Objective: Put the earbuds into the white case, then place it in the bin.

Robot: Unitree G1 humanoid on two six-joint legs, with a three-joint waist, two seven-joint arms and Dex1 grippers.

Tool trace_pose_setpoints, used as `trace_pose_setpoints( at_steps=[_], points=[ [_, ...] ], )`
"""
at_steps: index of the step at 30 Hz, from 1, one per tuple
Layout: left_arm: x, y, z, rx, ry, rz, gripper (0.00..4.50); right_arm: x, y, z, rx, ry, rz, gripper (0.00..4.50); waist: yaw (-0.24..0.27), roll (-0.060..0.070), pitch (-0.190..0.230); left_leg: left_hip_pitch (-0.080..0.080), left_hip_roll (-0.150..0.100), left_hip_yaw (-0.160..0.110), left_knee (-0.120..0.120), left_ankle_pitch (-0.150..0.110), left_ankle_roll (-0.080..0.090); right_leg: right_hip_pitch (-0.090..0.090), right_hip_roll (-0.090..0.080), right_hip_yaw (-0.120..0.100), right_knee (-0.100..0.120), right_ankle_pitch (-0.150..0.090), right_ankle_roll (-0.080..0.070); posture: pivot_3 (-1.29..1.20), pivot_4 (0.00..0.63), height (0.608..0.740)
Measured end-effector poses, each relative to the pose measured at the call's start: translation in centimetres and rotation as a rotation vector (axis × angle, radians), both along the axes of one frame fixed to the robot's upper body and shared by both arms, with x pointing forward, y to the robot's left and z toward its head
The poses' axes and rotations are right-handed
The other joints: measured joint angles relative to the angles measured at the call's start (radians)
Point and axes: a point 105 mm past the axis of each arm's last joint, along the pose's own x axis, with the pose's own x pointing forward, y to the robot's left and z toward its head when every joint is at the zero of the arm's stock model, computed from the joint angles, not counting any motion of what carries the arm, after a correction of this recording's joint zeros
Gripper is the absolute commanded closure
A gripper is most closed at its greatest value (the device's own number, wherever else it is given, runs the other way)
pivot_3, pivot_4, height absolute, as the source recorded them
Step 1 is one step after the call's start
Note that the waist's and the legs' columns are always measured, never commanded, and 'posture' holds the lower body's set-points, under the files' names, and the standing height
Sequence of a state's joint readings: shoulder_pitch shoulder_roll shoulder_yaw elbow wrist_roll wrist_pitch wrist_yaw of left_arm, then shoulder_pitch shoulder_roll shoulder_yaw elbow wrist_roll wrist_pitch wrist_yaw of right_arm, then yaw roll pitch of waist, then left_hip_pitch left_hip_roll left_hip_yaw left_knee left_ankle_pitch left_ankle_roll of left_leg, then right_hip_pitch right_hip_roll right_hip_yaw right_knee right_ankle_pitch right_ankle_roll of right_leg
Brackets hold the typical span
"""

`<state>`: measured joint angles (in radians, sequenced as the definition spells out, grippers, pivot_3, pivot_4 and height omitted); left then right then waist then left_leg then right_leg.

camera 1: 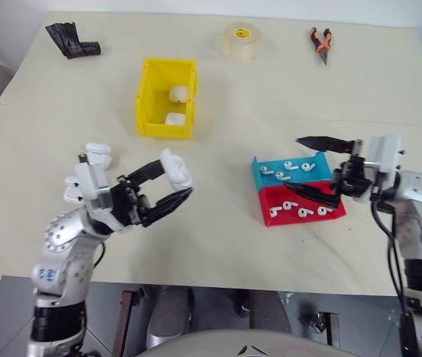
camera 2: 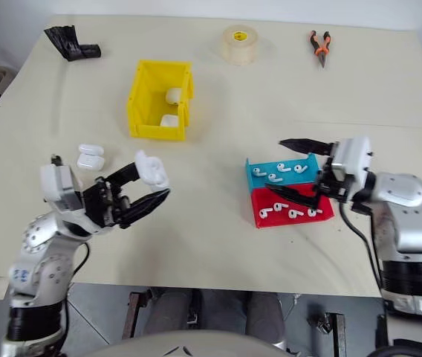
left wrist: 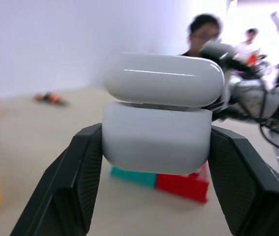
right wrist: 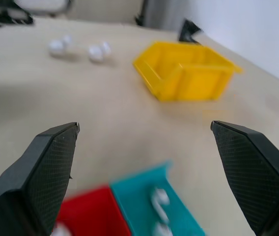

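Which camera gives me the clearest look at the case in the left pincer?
Left wrist view: the white case sits close up between the left pincer's fingers, lid slightly ajar. The eye views show it small and from above.

Along the far edge of the worktop (camera 1: 226, 97) lie a crumpled black bag (camera 1: 72, 40), a tape roll (camera 1: 241, 41) and orange-handled pliers (camera 1: 320, 43). Nearer, a blue tray (camera 1: 270, 165) touches a red tray (camera 1: 337, 213).

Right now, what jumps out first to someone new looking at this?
The left gripper holds a white case in its jaws, lid ajar, above the near left of the table. A bright yellow bin with cases inside stands farther back. The right gripper hangs open over blue and red trays of earbuds.
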<state>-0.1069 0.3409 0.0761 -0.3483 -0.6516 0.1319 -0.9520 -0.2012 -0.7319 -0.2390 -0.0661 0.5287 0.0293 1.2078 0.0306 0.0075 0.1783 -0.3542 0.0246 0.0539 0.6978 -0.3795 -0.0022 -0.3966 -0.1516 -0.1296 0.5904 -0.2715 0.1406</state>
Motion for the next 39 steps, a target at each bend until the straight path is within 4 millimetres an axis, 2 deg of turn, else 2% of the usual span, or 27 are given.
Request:
trace_pose_setpoints(
  at_steps=[6,9,13,16,19,21,26,35,39],
  points=[
    [-0.2,-3.6,0.1,-0.099,-0.055,-0.214,1.69,-3.3,-3.9,-0.9,-0.116,0.064,-0.154,0.00,0.002,0.000,0.000,0.001,0.000,0.002,0.002,-0.001,0.001,0.001,0.000,0.002,-0.001,0.001,0.002,0.00,0.150,0.740],
    [-0.7,-4.8,-1.1,-0.103,-0.073,-0.330,1.69,-5.3,-5.9,-1.9,-0.219,0.153,-0.255,0.00,-0.002,0.000,0.000,0.002,0.001,0.004,0.001,-0.001,0.002,0.001,0.001,0.003,-0.001,0.001,0.002,0.00,0.150,0.740],
    [-0.7,-5.5,-2.3,-0.130,-0.080,-0.384,1.69,-6.4,-7.3,-2.9,-0.299,0.267,-0.360,0.00,-0.008,0.000,0.000,0.003,0.003,0.006,0.002,-0.002,0.002,0.001,0.002,0.004,-0.002,0.001,0.002,0.00,0.150,0.740],
    [-0.8,-6.3,-2.0,-0.146,-0.107,-0.415,1.69,-6.0,-6.3,-1.7,-0.339,0.282,-0.354,0.00,-0.009,0.001,-0.001,0.003,0.003,0.007,0.002,-0.002,0.002,0.001,0.002,0.005,-0.001,0.001,0.002,0.00,0.150,0.740],
    [-1.2,-7.0,-2.2,-0.155,-0.115,-0.455,1.69,-5.4,-4.0,-0.4,-0.448,0.285,-0.263,0.00,-0.008,0.001,-0.001,0.003,0.003,0.006,0.002,-0.002,0.002,0.001,0.002,0.005,-0.002,0.001,0.001,0.00,0.150,0.740],
    [-1.4,-7.2,-2.3,-0.149,-0.118,-0.475,1.69,-5.0,-2.6,-0.5,-0.524,0.311,-0.204,0.00,-0.006,0.001,0.000,0.002,0.003,0.005,0.003,-0.003,0.002,0.000,0.002,0.004,-0.002,0.001,0.001,0.00,0.150,0.740],
    [-1.6,-7.3,-2.8,-0.128,-0.123,-0.492,1.69,-3.7,-1.3,-1.7,-0.688,0.335,-0.123,0.00,-0.004,0.000,0.000,0.000,0.002,0.004,0.004,-0.004,0.004,0.001,0.002,0.003,-0.005,0.001,0.001,0.00,0.150,0.740],
    [-1.7,-7.5,-3.1,-0.117,-0.130,-0.482,1.69,-1.0,-2.4,-3.6,-0.903,0.320,-0.067,0.00,-0.008,0.000,0.000,-0.001,0.002,0.004,0.004,-0.003,0.003,0.001,0.002,0.002,-0.005,0.002,0.002,0.00,0.150,0.740],
    [-1.8,-7.4,-3.5,-0.118,-0.126,-0.461,1.69,-0.5,-2.7,-4.2,-0.958,0.326,-0.035,0.00,-0.007,0.000,0.000,0.000,0.003,0.004,0.004,-0.003,0.003,0.001,0.002,0.002,-0.005,0.002,0.002,0.00,0.150,0.740]
  ],
)
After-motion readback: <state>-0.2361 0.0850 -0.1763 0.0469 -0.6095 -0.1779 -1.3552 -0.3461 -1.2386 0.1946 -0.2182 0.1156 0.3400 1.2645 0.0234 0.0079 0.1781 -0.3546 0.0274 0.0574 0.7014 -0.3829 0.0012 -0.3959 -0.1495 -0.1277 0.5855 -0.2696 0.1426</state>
